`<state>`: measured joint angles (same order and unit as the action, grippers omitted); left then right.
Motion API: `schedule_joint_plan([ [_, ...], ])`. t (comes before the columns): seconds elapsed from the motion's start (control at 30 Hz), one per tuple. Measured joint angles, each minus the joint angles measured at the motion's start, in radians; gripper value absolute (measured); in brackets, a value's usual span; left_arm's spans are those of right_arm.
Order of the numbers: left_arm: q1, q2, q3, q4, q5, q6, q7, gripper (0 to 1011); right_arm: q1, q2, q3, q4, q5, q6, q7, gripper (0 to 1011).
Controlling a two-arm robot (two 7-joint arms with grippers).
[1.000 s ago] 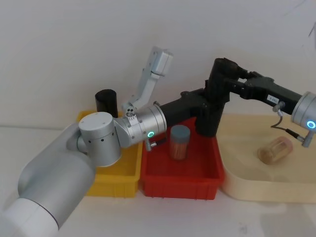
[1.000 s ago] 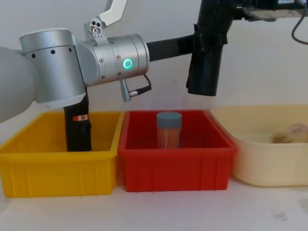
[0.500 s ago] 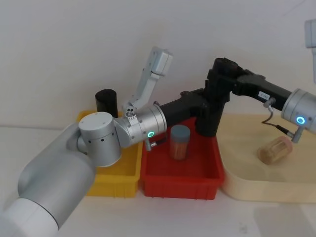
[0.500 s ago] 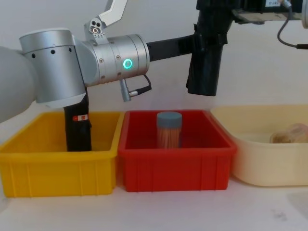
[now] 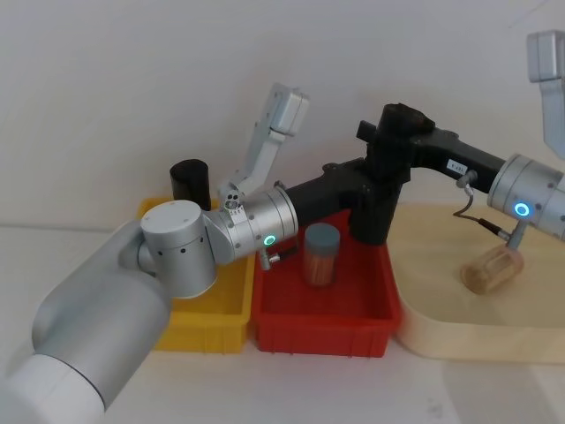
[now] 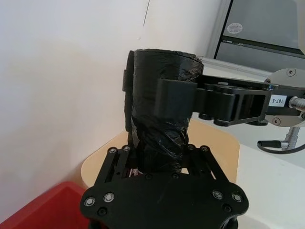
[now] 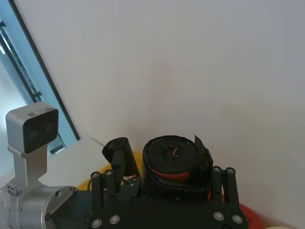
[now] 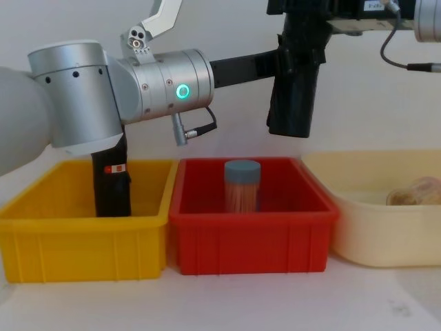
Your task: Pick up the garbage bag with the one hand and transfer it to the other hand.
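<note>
The garbage bag, a plain black glossy roll, hangs upright in the air above the back of the red bin. My left gripper, the one with the green wrist ring, reaches in from the left and is shut on the roll's middle. From the right comes my right gripper with the blue ring. It is open, and its fingers straddle the top of the roll. One right finger crosses in front of the plastic. The roll's top end sits between the right gripper's linkages.
A second black roll with a red-and-white label stands in the yellow bin. A jar with a grey-blue lid stands in the red bin, below the held roll. Another jar lies in the beige tray.
My right arm has moved left, sliding its fingers farther over the top of the roll. The left arm and the roll have stayed still.
</note>
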<state>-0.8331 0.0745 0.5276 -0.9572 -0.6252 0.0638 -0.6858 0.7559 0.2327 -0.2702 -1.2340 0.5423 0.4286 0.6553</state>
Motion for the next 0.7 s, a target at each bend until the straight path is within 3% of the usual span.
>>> schedule_joint_plan([
  [0.2,0.0,0.0,0.0,0.0,0.0,0.0,0.0,440,0.007,-0.003,-0.006,0.011,0.001,-0.004,0.005,849],
  [0.47,0.0,0.0,0.0,0.0,0.0,0.0,0.0,441,0.013,-0.005,-0.01,0.021,0.002,-0.009,0.007,590],
  [0.7,0.0,0.0,0.0,0.0,0.0,0.0,0.0,441,0.016,-0.006,-0.013,0.025,0.002,-0.01,0.009,547],
])
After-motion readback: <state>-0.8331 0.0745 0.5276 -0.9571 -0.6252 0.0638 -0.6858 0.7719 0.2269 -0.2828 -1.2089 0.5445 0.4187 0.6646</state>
